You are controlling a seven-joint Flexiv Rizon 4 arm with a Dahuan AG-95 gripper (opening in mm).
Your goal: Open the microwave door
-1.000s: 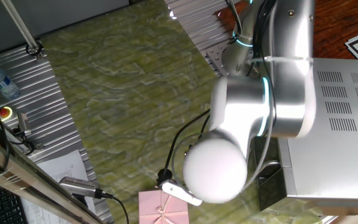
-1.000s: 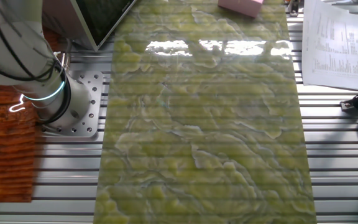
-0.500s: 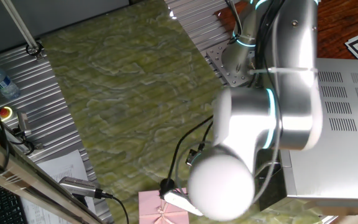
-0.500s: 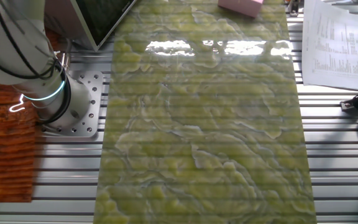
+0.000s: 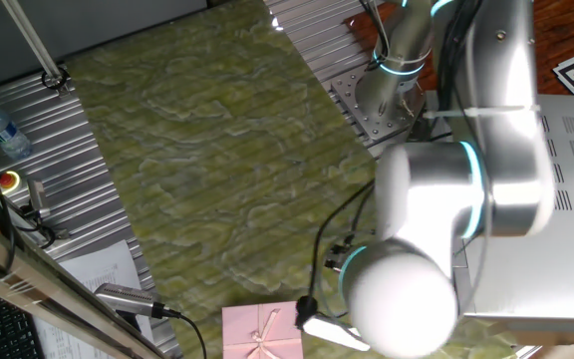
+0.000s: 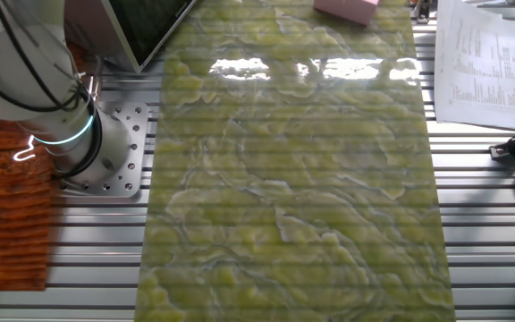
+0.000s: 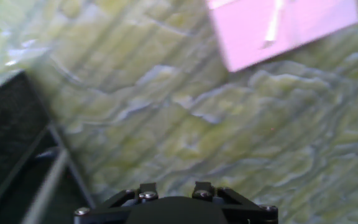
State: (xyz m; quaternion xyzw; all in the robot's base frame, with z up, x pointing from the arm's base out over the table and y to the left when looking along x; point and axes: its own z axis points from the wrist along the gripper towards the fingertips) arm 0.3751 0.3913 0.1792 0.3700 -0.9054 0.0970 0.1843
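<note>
arm (image 5: 436, 229) over the microwave (image 5: 556, 170)

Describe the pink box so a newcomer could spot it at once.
Start at the green marbled mat covering the table. At its edge nearest the big silver microwave lies a small flat pink box with a ribbon. It is the only pink thing on the mat.

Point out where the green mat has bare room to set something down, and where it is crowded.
The green mat lies bare across its middle, from the arm's base plate to the papers. It is crowded at the end where the pink box sits beside the microwave, with the arm over that corner.
</note>
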